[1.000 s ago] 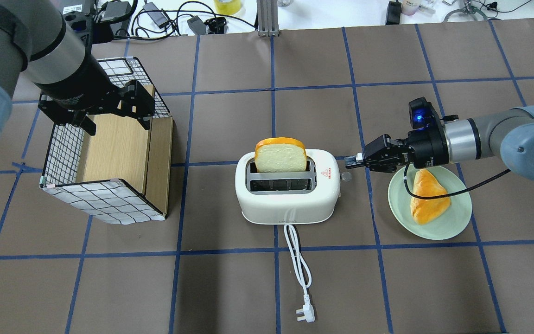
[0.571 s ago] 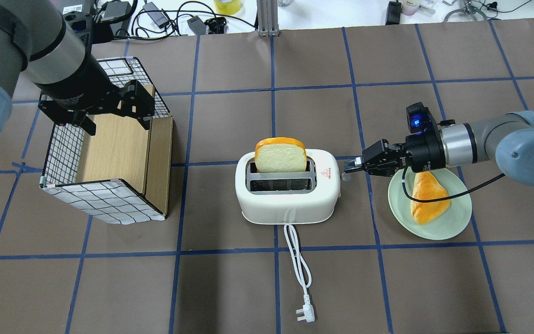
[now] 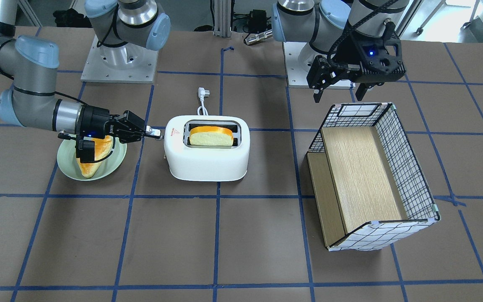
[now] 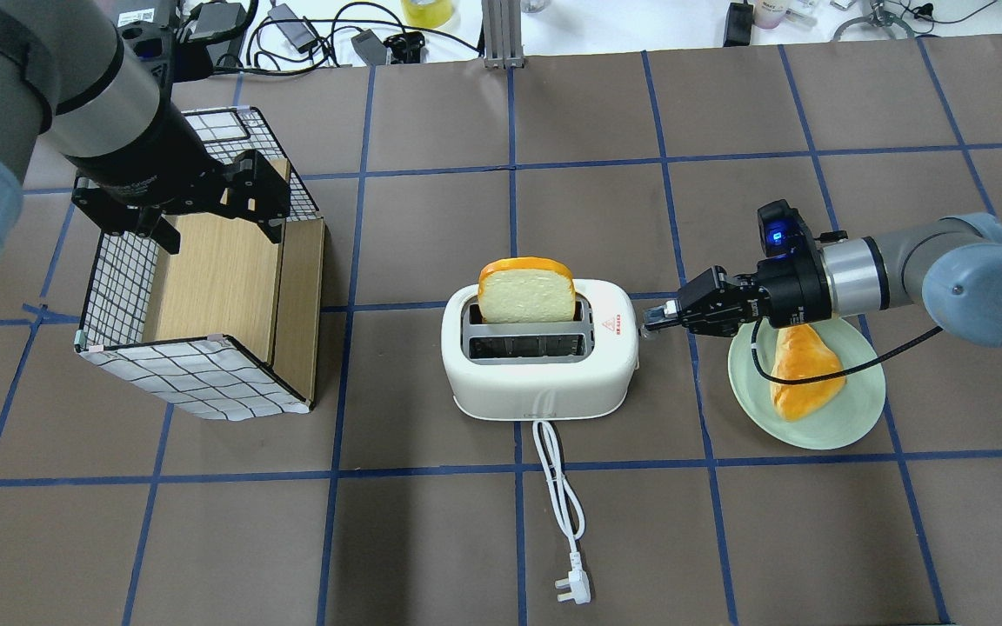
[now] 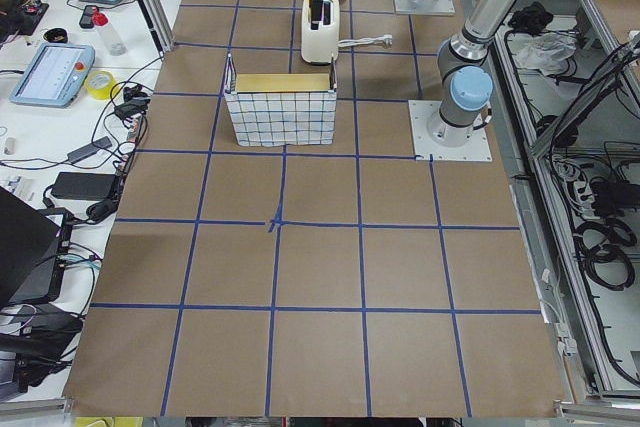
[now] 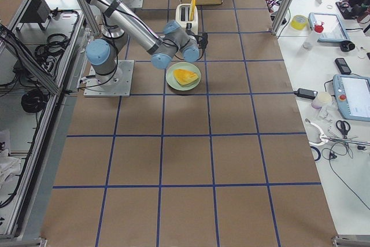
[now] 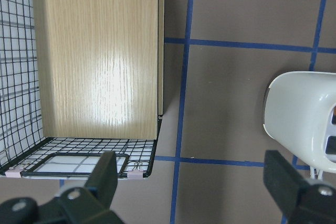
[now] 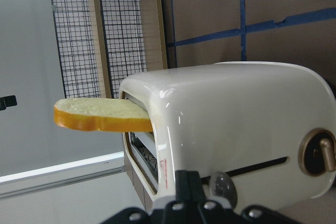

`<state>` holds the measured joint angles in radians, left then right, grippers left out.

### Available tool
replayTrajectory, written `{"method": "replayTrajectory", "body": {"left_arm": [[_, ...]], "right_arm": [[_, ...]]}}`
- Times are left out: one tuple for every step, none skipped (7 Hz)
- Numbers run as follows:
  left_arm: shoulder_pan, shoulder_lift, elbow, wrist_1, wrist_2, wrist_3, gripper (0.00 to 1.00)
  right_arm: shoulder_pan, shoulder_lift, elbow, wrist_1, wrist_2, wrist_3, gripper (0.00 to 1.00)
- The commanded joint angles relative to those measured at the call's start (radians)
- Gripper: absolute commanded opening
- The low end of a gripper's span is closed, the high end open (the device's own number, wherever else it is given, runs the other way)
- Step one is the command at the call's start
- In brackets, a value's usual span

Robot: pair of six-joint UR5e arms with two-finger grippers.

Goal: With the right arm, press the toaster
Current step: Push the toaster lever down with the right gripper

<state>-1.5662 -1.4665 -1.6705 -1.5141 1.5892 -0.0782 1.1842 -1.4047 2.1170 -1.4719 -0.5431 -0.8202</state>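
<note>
The white toaster [image 4: 540, 374] stands mid-table with a bread slice [image 4: 527, 291] sticking up from its far slot. It also shows in the front view [image 3: 206, 163] and fills the right wrist view [image 8: 236, 119]. My right gripper [image 4: 651, 318] is shut and empty, lying level with its tips at the toaster's right end. The tips are over the clear lever knob [image 8: 223, 187]. I cannot tell whether they touch it. My left gripper [image 4: 205, 204] is open and empty, high over the wire basket [image 4: 197, 374], with its fingers [image 7: 105, 177] wide apart.
A green plate [image 4: 853, 417] with a wedge of bread [image 4: 801, 374] lies under my right wrist. The toaster's cord and plug [image 4: 572, 591] trail toward the near edge. A brass dial [image 8: 317, 153] sits on the toaster's end. Cables and clutter line the far edge.
My right gripper has moved a little toward the near side and down, bringing its shut tips over the toaster's lever knob. The left arm has not moved.
</note>
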Motion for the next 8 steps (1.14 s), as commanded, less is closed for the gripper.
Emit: {"method": "replayTrajectory", "body": {"left_arm": [[0.0,0.0,0.0,0.0,0.0,0.0,1.0],[0.0,0.0,0.0,0.0,0.0,0.0,1.0],[0.0,0.0,0.0,0.0,0.0,0.0,1.0],[0.0,0.0,0.0,0.0,0.0,0.0,1.0],[0.0,0.0,0.0,0.0,0.0,0.0,1.0],[0.0,0.0,0.0,0.0,-0.002,0.0,1.0],[0.0,0.0,0.0,0.0,0.0,0.0,1.0],[0.0,0.0,0.0,0.0,0.0,0.0,1.0]], "right_arm": [[0.0,0.006,0.0,-0.002,0.0,0.0,0.0],[0.0,0.01,0.0,-0.002,0.0,0.0,0.0],[0.0,0.013,0.0,-0.002,0.002,0.0,0.0],[0.0,0.015,0.0,-0.002,0.0,-0.002,0.0],[0.0,0.016,0.001,-0.005,0.002,-0.004,0.0],[0.0,0.024,0.001,-0.011,0.0,-0.005,0.0],[0.0,0.027,0.001,-0.011,0.0,-0.005,0.0],[0.0,0.029,0.001,-0.014,0.0,-0.005,0.0]]}}
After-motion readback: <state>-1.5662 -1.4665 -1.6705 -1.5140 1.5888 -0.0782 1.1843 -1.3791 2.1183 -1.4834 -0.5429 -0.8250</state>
